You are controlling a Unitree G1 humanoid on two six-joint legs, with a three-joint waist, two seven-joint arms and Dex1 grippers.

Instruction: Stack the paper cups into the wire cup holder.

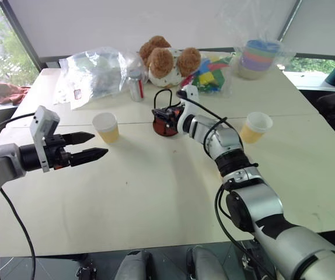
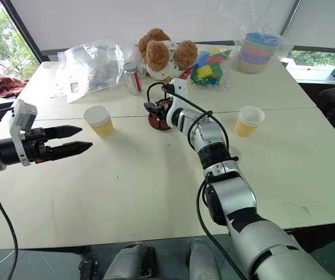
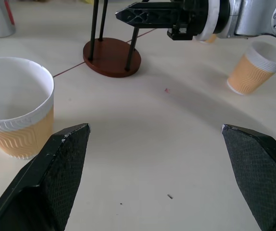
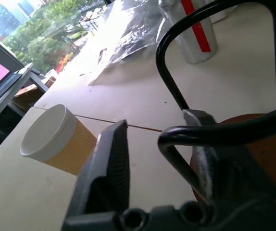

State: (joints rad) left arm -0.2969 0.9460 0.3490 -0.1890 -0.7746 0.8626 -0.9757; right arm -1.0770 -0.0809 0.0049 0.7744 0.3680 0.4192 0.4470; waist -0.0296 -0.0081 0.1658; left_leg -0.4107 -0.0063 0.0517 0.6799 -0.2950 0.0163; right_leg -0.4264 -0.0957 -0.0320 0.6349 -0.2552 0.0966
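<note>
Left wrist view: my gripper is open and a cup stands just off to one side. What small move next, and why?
Probably swing the left gripper toward the nearest paper cup until the cup sits between its open fingers. That cup stands upright and free on the table, the wire cup holder has a bare base, and the right gripper is already at the holder.

3 paper cups: one left point(image 1: 107, 127), two right point(image 1: 255, 126). 1 wire cup holder point(image 1: 165, 121). 1 silver can point(image 1: 136, 87). 1 teddy bear point(image 1: 167, 59). 1 bowl stack point(image 1: 260, 58). At least 2 plastic bags point(image 1: 94, 74).
</note>
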